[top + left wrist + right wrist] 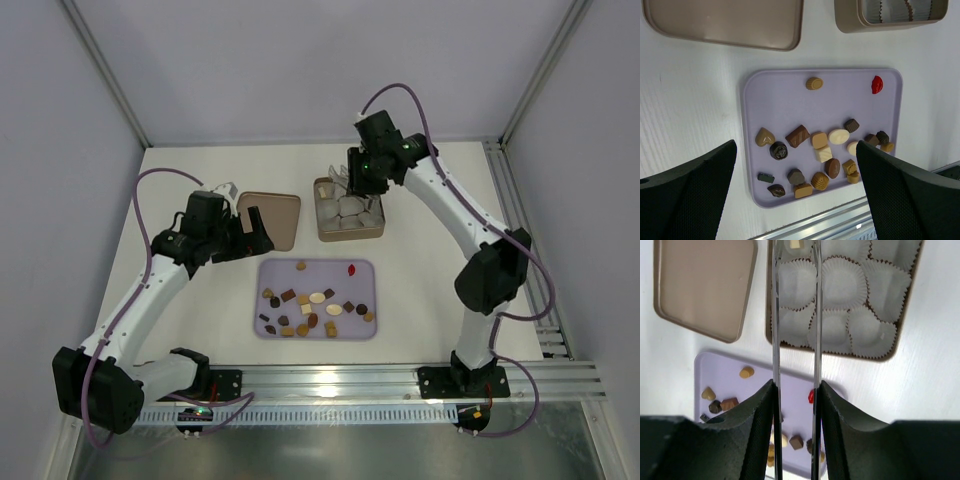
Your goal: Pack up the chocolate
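Note:
Several small chocolates [310,300] in dark brown, caramel and cream lie on a lilac tray [320,272], with one red piece [351,269] at its far right. They also show in the left wrist view [820,140]. My left gripper [245,235] is open and empty, hovering left of the tray with its fingers [695,190] spread wide. My right gripper [357,180] is shut on metal tongs [775,315] over the gold-brown tin [322,215]. A cream piece [795,244] sits in the tin's back left cup. The tongs do not grip it.
The tin [905,315] holds several white crinkled paper cups [842,282]. Its lid [270,218] lies open-side up left of it, behind the tray. A metal rail [350,385] runs along the near edge, and grey walls enclose the table.

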Available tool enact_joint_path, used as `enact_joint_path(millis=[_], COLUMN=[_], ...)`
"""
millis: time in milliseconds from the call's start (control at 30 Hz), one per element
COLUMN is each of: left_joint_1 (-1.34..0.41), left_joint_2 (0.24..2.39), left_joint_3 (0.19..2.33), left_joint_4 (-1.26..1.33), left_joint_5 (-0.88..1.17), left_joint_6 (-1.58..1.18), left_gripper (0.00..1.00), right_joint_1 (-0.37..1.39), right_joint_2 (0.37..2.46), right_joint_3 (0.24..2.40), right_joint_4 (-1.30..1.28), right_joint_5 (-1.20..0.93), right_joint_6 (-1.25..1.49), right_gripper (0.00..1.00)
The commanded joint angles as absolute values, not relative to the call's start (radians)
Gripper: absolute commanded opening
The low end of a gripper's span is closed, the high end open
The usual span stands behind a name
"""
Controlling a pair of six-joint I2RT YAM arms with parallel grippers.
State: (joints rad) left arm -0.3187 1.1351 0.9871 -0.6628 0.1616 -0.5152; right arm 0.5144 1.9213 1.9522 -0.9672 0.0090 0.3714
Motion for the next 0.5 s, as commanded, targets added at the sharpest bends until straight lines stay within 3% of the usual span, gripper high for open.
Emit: enact_joint_path(millis=[0,200,467], left_joint_1=[-0.322,-0.321,-0.321], left_joint_2=[1.129,1.131,1.140], left_joint_3=[1.008,1.003,1.006], left_joint_4=[-0.634,-0.634,-0.634], left_joint_5=[0.179,0.176,0.186], left_joint_6=[-0.500,-0.502,-0.505], left_gripper=[1.00,1.00,1.00], right_joint_1=[0.532,0.606,0.776], right_joint_2=[1.749,1.554,1.460], right_joint_3=[1.893,1.663,1.434], right_joint_4=[-0.973,-0.980,-1.003], right_joint_5=[0.040,0.087,0.150], right_joint_6=[0.387,0.420,0.505], right_gripper=[0.41,0.41,0.41])
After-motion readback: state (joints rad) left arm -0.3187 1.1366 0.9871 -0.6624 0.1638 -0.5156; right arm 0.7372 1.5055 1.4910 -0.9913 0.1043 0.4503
